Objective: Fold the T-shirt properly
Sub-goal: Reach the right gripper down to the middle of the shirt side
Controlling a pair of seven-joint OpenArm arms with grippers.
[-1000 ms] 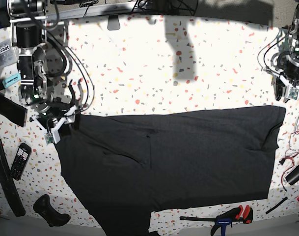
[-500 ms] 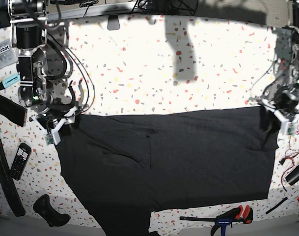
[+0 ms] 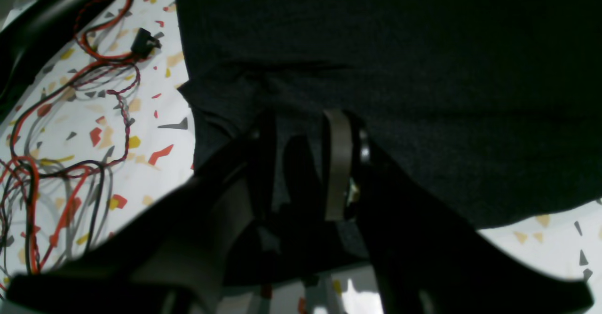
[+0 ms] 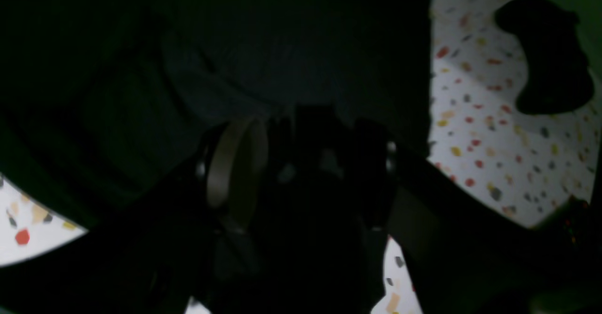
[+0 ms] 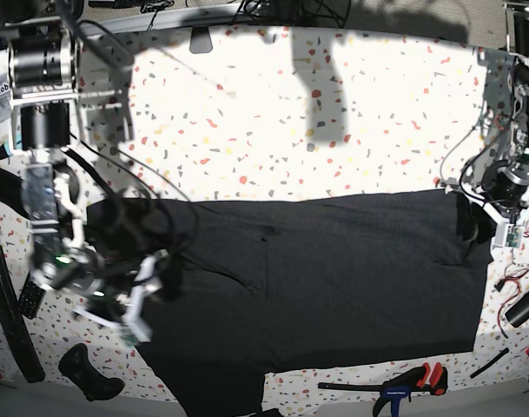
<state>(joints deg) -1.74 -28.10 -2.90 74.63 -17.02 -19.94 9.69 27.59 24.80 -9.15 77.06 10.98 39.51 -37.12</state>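
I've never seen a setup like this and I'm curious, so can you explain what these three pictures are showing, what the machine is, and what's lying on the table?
It is a two-armed robot meant to fold a T-shirt. The base picture looks down from above on a speckled table. The dark shirt lies spread on it, with cables, a clamp and a remote around the edges. The other two pictures come from cameras on the robot's wrists, looking along each claw. The left gripper, at the base picture's right, hovers above the shirt, near its corner. The right gripper, at the base picture's left, sits over the fabric. Neither has pinched the cloth.
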